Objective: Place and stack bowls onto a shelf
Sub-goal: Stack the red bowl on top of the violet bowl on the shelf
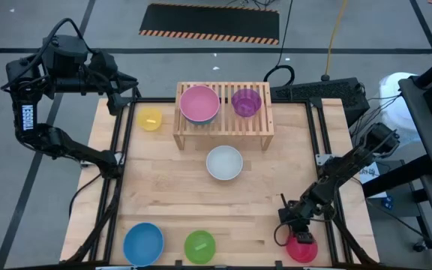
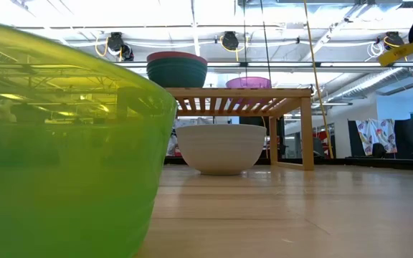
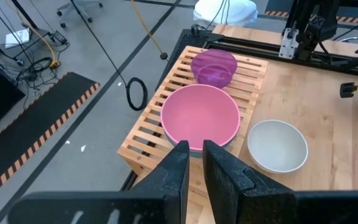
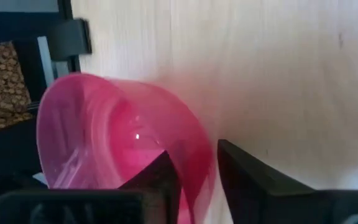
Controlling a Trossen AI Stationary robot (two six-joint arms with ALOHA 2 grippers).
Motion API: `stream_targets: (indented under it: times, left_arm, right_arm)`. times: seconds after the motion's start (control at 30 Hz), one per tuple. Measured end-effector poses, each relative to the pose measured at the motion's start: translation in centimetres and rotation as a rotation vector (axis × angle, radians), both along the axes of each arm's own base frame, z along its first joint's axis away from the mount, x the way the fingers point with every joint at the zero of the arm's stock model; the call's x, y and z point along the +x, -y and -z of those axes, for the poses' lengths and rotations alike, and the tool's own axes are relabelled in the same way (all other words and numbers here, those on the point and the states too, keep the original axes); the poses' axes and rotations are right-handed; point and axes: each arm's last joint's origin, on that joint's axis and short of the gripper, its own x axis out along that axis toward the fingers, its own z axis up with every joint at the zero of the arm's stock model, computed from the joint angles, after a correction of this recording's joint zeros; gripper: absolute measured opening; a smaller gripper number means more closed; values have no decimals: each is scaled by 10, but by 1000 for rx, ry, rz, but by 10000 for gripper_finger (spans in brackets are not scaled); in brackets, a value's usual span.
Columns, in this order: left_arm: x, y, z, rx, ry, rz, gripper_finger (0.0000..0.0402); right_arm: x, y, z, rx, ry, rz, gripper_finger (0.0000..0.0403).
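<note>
One red bowl (image 1: pixel 302 248) sits at the counter's (image 1: pixel 276 202) near right corner, and with our right gripper (image 4: pixel 194 171) straddling its rim, jaws not yet pinched shut, we should close squarely before lifting toward the shelf (image 1: pixel 223 124); our left gripper (image 3: pixel 194 158) waits nearly closed, empty, over the far left.

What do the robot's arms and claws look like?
Both arms are black and jointed, with black cables looped along them. The left arm has white lettering down its side. Each claw, like the left claw and the right claw, ends in two flat dark fingers.
</note>
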Motion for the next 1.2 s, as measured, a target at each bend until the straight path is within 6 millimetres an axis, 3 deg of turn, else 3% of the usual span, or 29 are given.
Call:
stream_targets:
  times: [0.2,0.47,0.77,0.9,1.2]
  left_arm:
    - [0,0,0,0,0,0,53]
    - [0,0,0,-11,6,-8,53]
    - [0,0,0,-25,14,-18,53]
    - [0,0,0,-25,14,-18,53]
    - [0,0,0,-18,10,-13,53]
  right_arm:
    - [1,0,0,-7,-7,38,8]
    - [5,6,-5,-6,-19,187,1]
    - [21,34,-20,-86,90,490,1]
    - [32,48,-40,-153,121,511,1]
    - [57,80,-117,-367,170,440,0]
